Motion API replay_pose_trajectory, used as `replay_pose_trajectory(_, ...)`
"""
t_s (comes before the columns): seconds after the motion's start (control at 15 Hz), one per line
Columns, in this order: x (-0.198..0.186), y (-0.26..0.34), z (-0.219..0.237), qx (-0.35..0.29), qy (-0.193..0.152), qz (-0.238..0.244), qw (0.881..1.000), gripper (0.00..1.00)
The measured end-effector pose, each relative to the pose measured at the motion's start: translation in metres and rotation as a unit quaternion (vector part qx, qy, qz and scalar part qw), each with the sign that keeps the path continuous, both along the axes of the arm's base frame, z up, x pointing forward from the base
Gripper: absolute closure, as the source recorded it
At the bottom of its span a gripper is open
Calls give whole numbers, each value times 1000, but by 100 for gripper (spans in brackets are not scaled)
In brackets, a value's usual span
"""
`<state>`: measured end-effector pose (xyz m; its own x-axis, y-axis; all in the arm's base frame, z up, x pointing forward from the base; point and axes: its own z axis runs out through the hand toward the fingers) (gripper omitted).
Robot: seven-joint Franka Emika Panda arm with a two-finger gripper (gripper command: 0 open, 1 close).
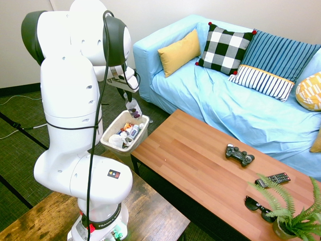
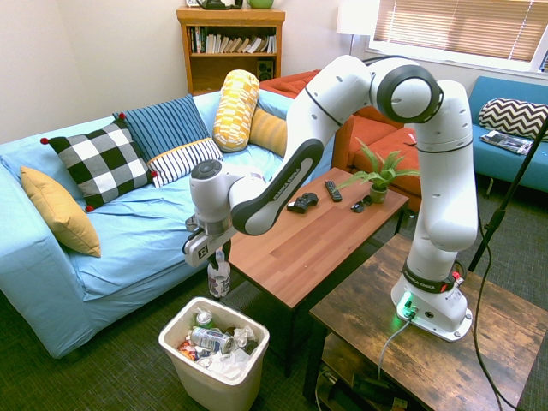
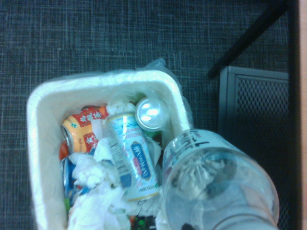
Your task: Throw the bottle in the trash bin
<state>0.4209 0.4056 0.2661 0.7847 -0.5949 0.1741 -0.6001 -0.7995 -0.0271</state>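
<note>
The bottle (image 2: 219, 279) is small and clear, with a dark label, and hangs upright with my gripper (image 2: 218, 254) shut on its top. It hovers just above the rim of the trash bin (image 2: 213, 390), over the edge nearest the coffee table. In the first exterior view the bottle (image 1: 134, 109) hangs below the gripper (image 1: 130, 100), over the far edge of the trash bin (image 1: 107, 143). The wrist view looks down past the bottle (image 3: 216, 187) into the off-white trash bin (image 3: 96, 80), which holds cans and crumpled paper.
A wooden coffee table (image 2: 291, 248) stands right beside the bin, with a game controller (image 1: 239, 154), a remote (image 1: 272, 179), sunglasses (image 1: 258, 207) and a potted fern (image 1: 293, 216) on it. A blue sofa (image 1: 241, 110) with cushions lies behind. Dark carpet surrounds the bin.
</note>
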Motion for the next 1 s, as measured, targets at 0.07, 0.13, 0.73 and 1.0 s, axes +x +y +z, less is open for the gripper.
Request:
replay_pose_trajectory(0.07, 0, 11, -8, 0, 0, 1, 1000, 0)
replay_pose_trajectory(0.13, -1, 19, -15, -2, 1, 3, 1000, 0)
replay_pose_trajectory(0.73, -11, 25, -46, -26, 8, 7, 1000, 0)
replay_pose_trajectory(1.0, -9, 18, -50, -34, 8, 3, 999, 0)
